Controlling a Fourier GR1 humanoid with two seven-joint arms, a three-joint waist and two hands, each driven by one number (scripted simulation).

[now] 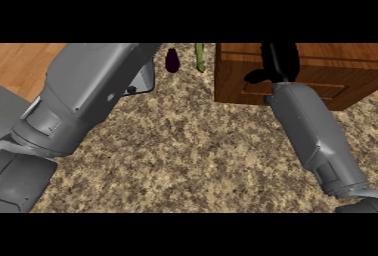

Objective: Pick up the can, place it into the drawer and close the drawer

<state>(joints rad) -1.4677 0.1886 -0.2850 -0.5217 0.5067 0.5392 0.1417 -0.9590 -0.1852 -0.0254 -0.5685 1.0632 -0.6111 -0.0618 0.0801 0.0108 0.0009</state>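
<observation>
Counter [192,150] w/ speckled brown-beige top fills most of head view. Far right: wooden drawer unit [310,75], paneled front facing near side, standing on counter. Right forearm [317,135] runs from near right edge up to drawer unit; right hand [279,62], black, lies against unit's front/top area, fingers extending far-ward, thumb sticking out to left. Whether fingers are curled on anything cannot be told; nothing seen in hand. Left forearm [88,95], large & grey, crosses left part of view diagonally toward far center; left hand itself hidden past upper edge, so its state is not visible. Far center, between the two arms: dark purple eggplant-like item [172,60] lying on counter, & just right of it a thin green stalk-like item [199,57], the two apart. Far left: strip of wood-plank floor [26,65] beyond counter edge. Can: not visible in this view; its place cannot be told. Drawer open/closed: cannot tell from this angle.
</observation>
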